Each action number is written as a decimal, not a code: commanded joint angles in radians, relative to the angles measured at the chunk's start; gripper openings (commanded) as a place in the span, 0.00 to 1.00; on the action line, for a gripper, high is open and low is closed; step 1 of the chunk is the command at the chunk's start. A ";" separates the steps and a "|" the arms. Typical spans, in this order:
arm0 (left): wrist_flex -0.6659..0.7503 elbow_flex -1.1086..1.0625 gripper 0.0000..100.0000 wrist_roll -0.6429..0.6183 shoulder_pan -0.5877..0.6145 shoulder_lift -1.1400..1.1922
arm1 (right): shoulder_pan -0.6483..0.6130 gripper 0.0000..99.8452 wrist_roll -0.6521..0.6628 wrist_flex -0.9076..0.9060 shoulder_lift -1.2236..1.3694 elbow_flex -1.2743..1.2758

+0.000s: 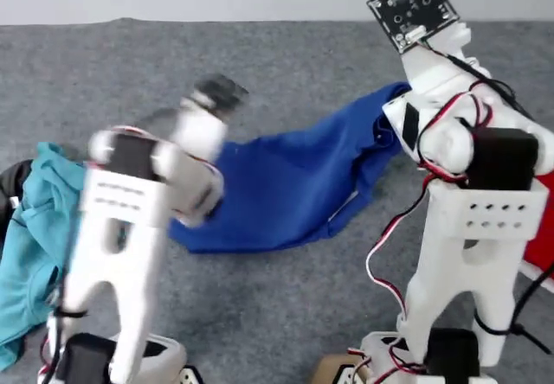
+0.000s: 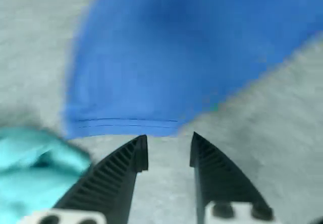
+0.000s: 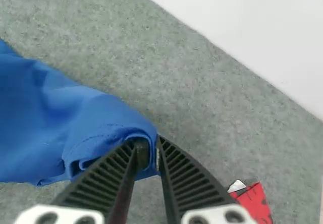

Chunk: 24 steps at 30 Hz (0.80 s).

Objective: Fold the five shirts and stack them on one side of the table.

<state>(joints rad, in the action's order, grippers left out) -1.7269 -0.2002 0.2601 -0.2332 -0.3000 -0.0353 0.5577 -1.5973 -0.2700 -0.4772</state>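
Observation:
A blue shirt [image 1: 286, 185] lies spread and rumpled across the middle of the grey table. My right gripper [image 3: 149, 152] is shut on a folded edge of the blue shirt [image 3: 55, 133], at the shirt's end nearest the right arm [image 1: 459, 142]. My left gripper [image 2: 167, 146] is open just short of the hem of the blue shirt [image 2: 181, 57], with nothing between its fingers. The left arm [image 1: 164, 176] hangs over the shirt's other end. A teal shirt [image 1: 39, 237] is bunched at the table's left side, and the teal shirt [image 2: 30, 168] lies beside the left gripper.
A red garment [image 1: 544, 207] lies at the table's right edge behind the right arm, and the red garment [image 3: 252, 199] shows near the right gripper. A dark cloth [image 1: 9, 185] peeks out at the far left. Bare grey table [image 1: 286, 306] stretches along the back.

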 commanded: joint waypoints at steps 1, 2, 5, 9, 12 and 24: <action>0.080 -0.096 0.19 -0.061 -0.137 0.038 | -0.010 0.01 0.003 0.007 0.007 -0.048; 0.114 -0.120 0.20 -0.083 -0.160 0.061 | -0.007 0.01 0.003 0.007 0.010 -0.048; 0.207 -0.151 0.23 -0.101 -0.215 0.146 | -0.005 0.01 0.003 -0.001 0.018 -0.048; 0.305 -0.134 0.23 -0.097 -0.256 0.265 | -0.005 0.01 0.003 -0.022 0.019 -0.048; 0.367 -0.122 0.23 -0.095 -0.258 0.356 | -0.004 0.01 0.005 -0.024 0.019 -0.046; 0.443 -0.002 0.09 -0.095 -0.253 0.585 | -0.004 0.01 0.005 -0.024 0.021 -0.046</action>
<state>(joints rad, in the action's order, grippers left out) -1.2912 -0.2585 0.1726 -0.4833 0.2877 -0.0384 0.5577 -1.6157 -0.2486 -0.4772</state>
